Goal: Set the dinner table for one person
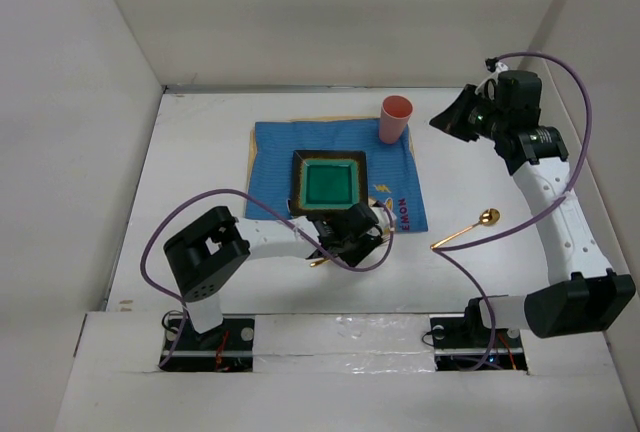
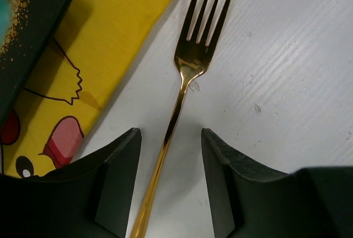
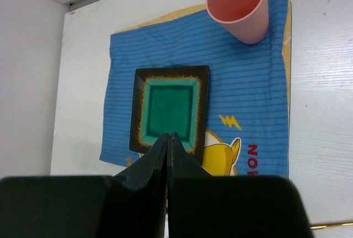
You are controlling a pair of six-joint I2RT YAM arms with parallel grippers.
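The white dinner table (image 1: 200, 162) carries a blue cartoon placemat (image 1: 275, 157). On it are a black square plate with a green centre (image 1: 328, 184) and a pink cup (image 1: 394, 118). A gold fork (image 2: 190, 67) lies on the bare table beside the placemat's yellow edge (image 2: 110, 39), tines pointing away. My left gripper (image 2: 171, 161) is open, low over the fork, with one finger on each side of the handle and neither touching it. A gold spoon (image 1: 470, 228) lies right of the placemat. My right gripper (image 3: 168, 139) is shut and empty, held high at the far right (image 1: 452, 117).
White wall panels enclose the table on three sides. A silver tape strip (image 1: 340, 327) runs along the near edge by the arm bases. The left arm's purple cable (image 1: 200, 207) loops over the table left of the plate. The plate's corner (image 2: 27, 28) is close to the left finger.
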